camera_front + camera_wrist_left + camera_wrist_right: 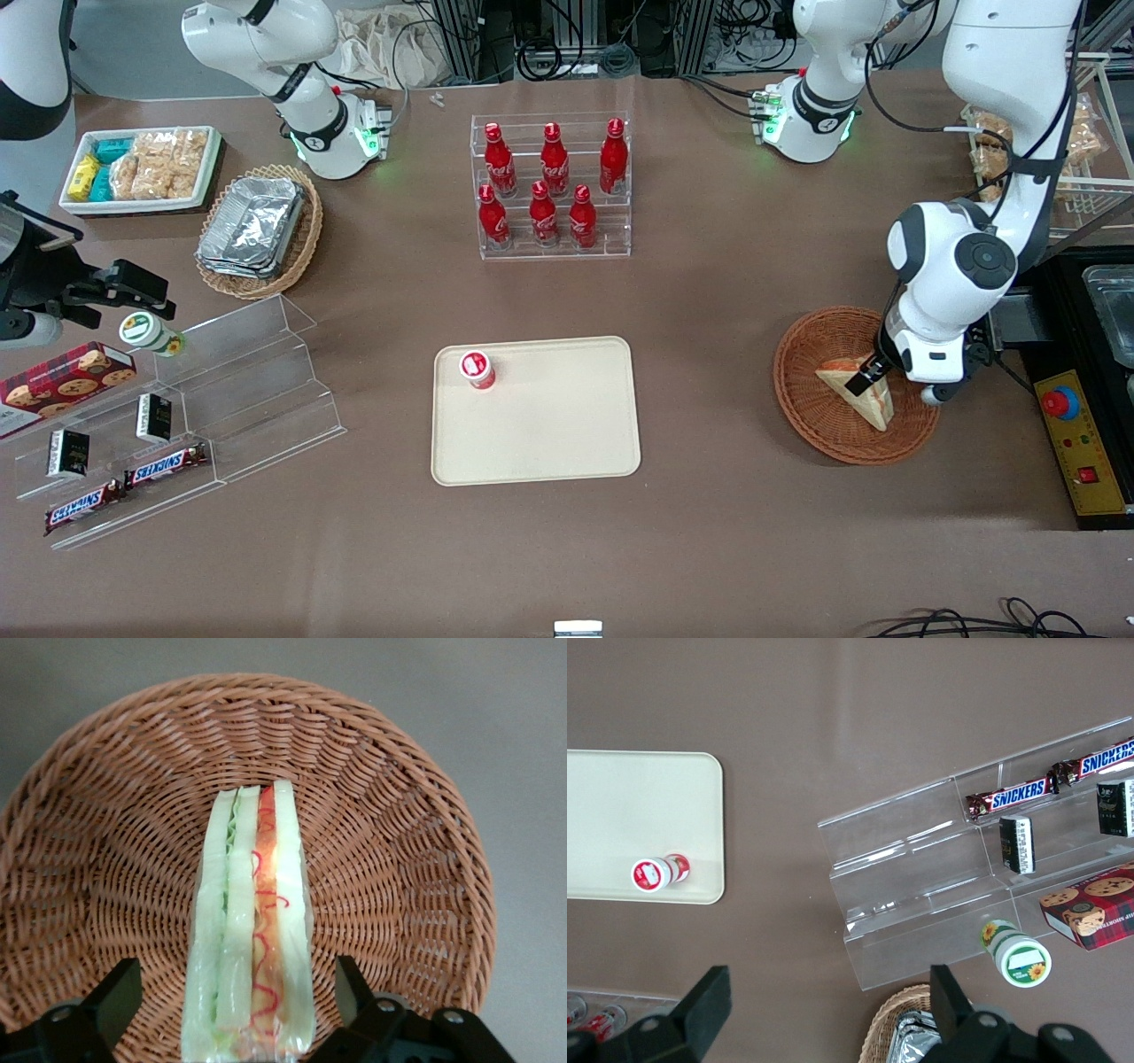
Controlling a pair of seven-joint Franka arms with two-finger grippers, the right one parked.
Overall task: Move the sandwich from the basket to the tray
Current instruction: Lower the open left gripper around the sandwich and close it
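In the basket (802,399): your sandwich (252,930), not yet lifted, end effector (239,1010) spread astride it, fingers clear of the wrap. Tray (549,434): holds one small cup (476,369); grasp, carry and placement remain.

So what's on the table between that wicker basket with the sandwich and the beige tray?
Nothing: the front view shows only bare brown tabletop between the basket and the tray. The tool is open around the sandwich.
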